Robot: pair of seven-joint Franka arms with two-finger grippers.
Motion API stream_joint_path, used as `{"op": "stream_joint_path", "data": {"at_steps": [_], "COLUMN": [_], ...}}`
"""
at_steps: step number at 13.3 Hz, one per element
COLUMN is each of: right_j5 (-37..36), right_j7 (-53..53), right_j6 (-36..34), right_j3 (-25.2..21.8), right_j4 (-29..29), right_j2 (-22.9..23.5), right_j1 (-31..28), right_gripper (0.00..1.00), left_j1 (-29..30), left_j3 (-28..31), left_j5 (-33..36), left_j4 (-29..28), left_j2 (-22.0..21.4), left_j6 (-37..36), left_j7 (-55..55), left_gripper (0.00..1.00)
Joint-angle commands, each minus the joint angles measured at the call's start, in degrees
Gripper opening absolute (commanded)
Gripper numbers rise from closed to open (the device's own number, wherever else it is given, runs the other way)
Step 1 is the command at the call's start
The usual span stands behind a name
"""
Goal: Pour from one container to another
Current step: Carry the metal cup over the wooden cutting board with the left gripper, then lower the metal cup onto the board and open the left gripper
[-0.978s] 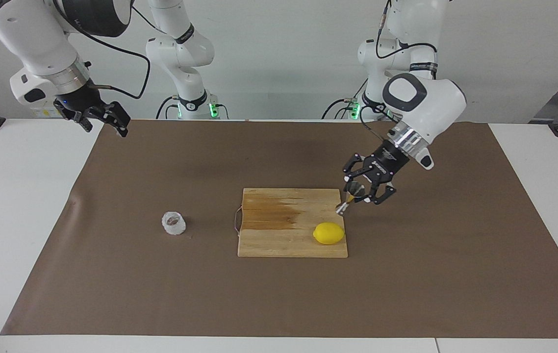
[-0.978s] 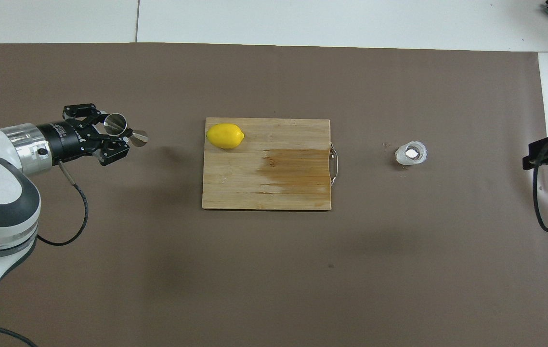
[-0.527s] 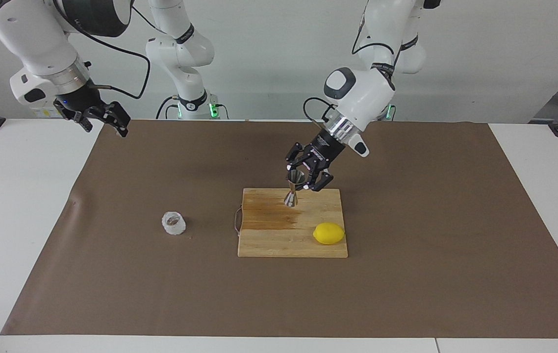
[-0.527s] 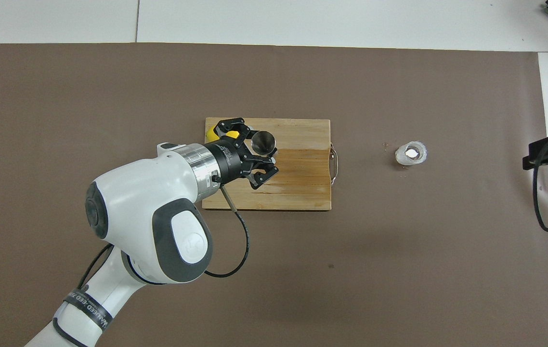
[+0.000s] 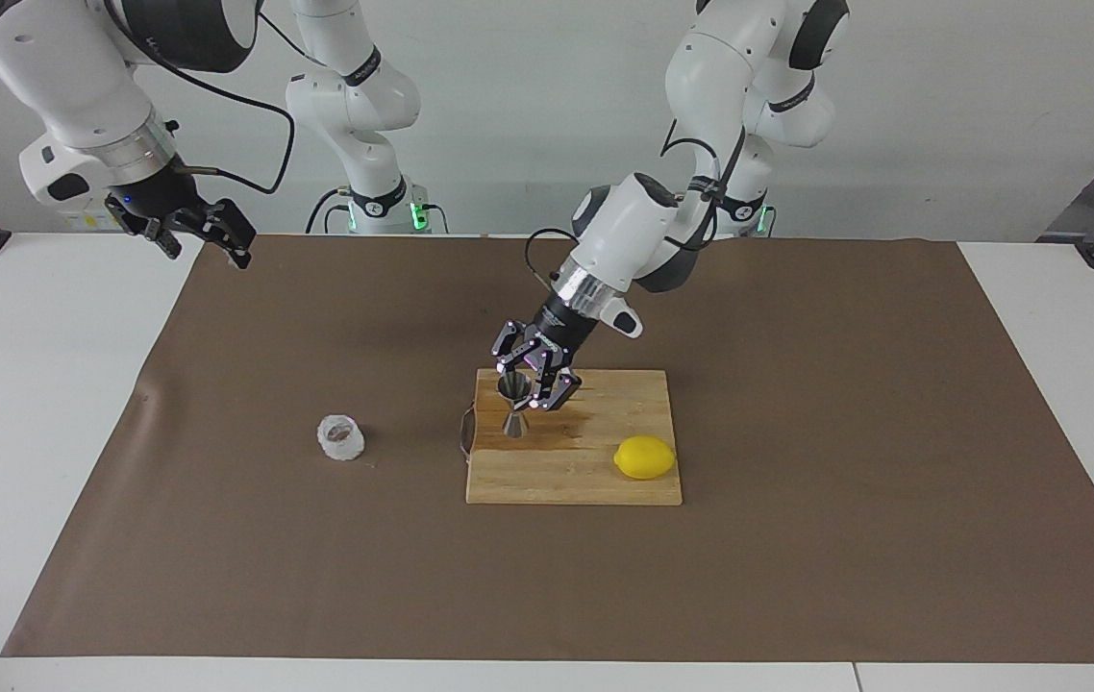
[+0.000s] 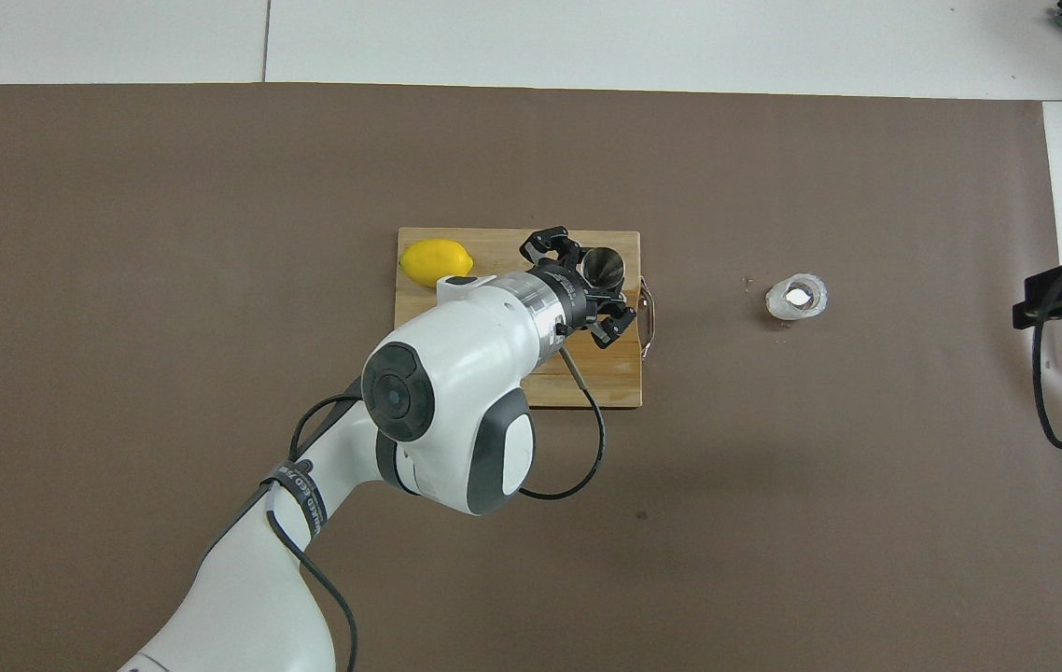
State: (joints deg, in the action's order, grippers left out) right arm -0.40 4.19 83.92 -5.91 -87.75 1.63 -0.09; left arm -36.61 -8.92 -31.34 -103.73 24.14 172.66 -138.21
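Jigger (image 5: 514, 407) crossed the cutting board (image 5: 595, 481) within the last second: we carried it in the left gripper (image 5: 530, 388) from off the board's left-arm end to over the handle end, nearest the clear cup (image 5: 340, 437). Jaws were clamped on the jigger's upper cone, and it hung upright; we couldn't tell if its base touched the wood. Lemon (image 5: 644, 457) hadn't moved. Cup sat on the brown mat toward the right arm's end, untouched. Right gripper (image 5: 206, 234) waited with jaws open just past the mat's edge. We judged the receiver nearly staged, pour not yet started.
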Motion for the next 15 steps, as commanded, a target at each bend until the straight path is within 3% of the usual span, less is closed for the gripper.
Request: {"op": "stream_joint_path", "data": {"at_steps": [1,13,14,15], "right_j5": [1.3,1.3,1.3,1.4], "right_j7": [0.6,0.6,0.6,0.6], "right_j6": [0.2,0.2,0.2,0.2], "right_j3": [-0.4,-0.4,-0.4,-0.4], "right_j4": [-0.5,-0.5,-0.5,-0.5], "right_j2": [-0.3,-0.2,-0.3,-0.3], "right_j1": [0.3,0.3,0.3,0.3], "right_gripper": [1.00,1.00,1.00,1.00], "left_j1": [-2.3,-3.0,-3.0,-3.0], "left_j3": [0.8,0.9,0.9,0.9], "left_j5": [0.7,0.7,0.7,0.7], "left_j4": [0.6,-3.6,-3.7,-3.7], "left_j2": [1.3,1.4,1.4,1.4], "left_j6": [2.9,2.9,2.9,2.9], "left_j7": [-1.6,-0.8,-0.8,-0.8], "left_gripper": [0.00,0.00,0.01,0.08]}}
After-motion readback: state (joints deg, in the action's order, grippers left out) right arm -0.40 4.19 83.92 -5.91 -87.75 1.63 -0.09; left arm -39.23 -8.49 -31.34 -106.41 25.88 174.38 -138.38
